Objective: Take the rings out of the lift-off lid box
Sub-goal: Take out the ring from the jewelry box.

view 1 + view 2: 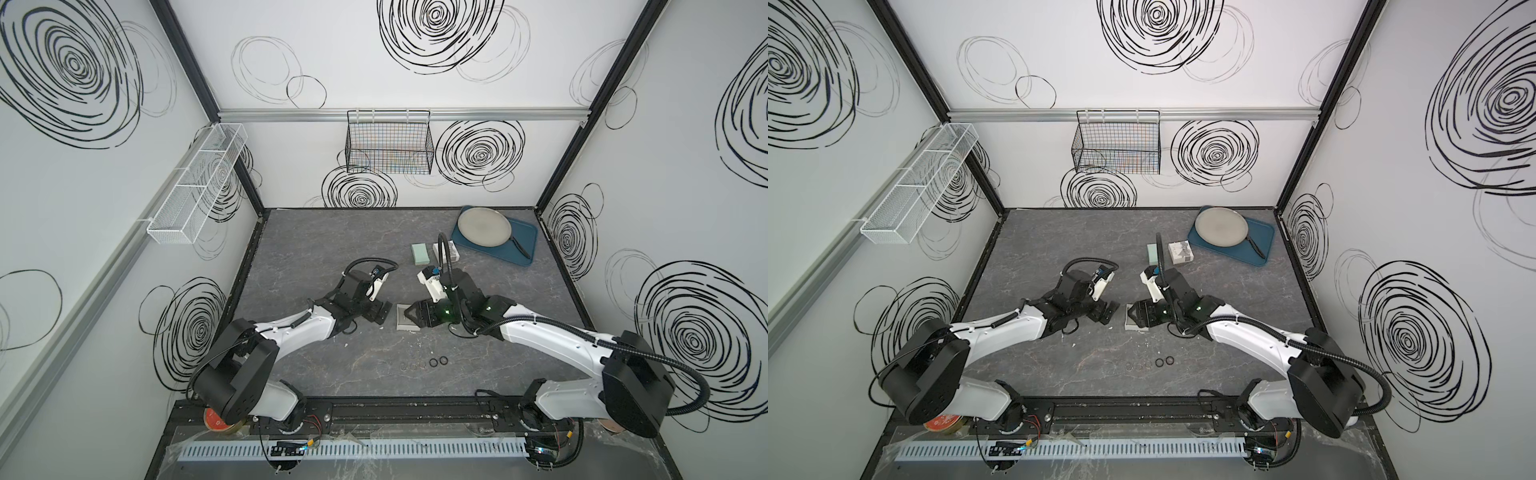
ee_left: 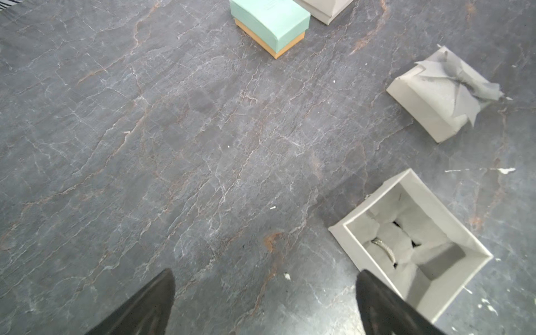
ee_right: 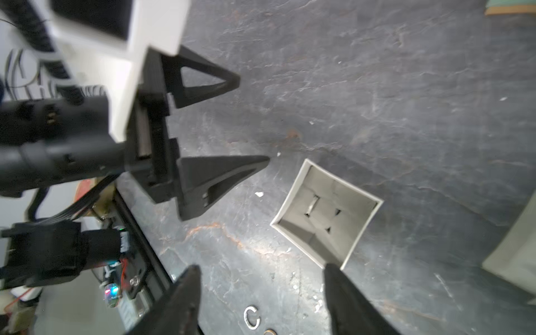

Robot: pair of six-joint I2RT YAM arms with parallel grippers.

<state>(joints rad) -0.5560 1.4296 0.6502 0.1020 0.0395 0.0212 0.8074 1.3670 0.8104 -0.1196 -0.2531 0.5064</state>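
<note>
The grey lift-off lid box (image 2: 377, 197) stands open on the dark table. One silvery ring (image 2: 384, 251) is stuck upright in its pale foam, and the same ring (image 3: 312, 204) shows in the right wrist view. Its bow-topped lid (image 2: 443, 92) lies beside it. Several rings (image 1: 423, 365), two of them black, lie in a row nearer the front edge. My left gripper (image 2: 266, 273) is open beside the box with nothing in it. My right gripper (image 3: 261, 268) is also open, just off the box's corner, above a silvery ring (image 3: 251, 317) on the table.
A mint box (image 2: 269, 26) and another pale box (image 1: 446, 251) stand further back. A blue tray (image 1: 521, 249) with a grey frying pan is at the back right. Wire baskets (image 1: 388, 143) hang on the walls. The two grippers are close together by the box (image 1: 401, 327).
</note>
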